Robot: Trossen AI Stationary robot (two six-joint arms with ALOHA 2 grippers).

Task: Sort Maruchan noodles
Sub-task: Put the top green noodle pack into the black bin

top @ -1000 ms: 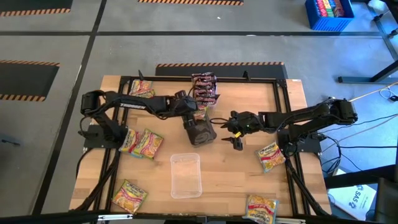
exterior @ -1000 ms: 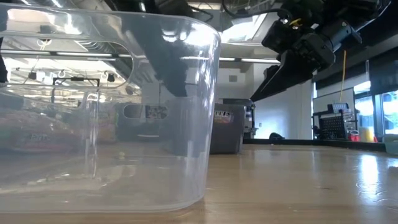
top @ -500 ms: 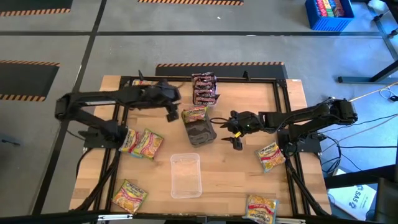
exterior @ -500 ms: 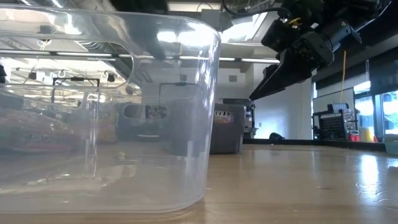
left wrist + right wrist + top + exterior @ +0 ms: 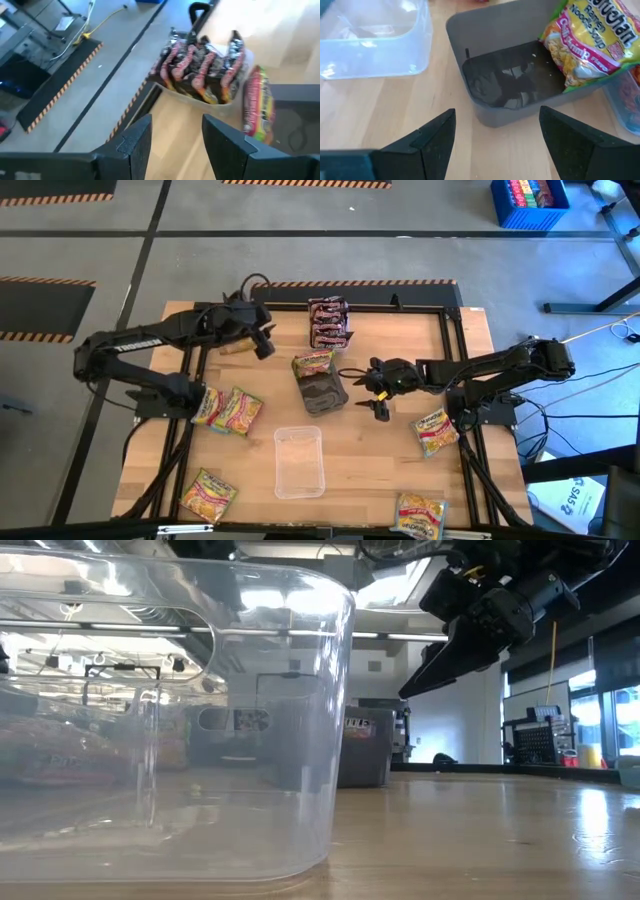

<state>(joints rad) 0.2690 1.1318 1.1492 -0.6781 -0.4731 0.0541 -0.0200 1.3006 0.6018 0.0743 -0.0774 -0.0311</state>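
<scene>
The clear tray [image 5: 170,720] fills the left half of the low view, and the table shows through it. From above, one noodle packet [image 5: 313,363] leans in the grey bin [image 5: 322,388]. The right gripper [image 5: 378,393] waits beside it, fingers apart. The left gripper [image 5: 262,340], farther back, is empty, fingers apart.

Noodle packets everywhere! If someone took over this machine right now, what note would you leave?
Left tool: open, empty, at the far left of the table.
Right tool: open, empty, beside the grey bin.
Done: one yellow-pink packet leans in the grey bin; dark packets stand in the far tray.
Left: six loose packets on the table; the clear tray holds none.
</scene>
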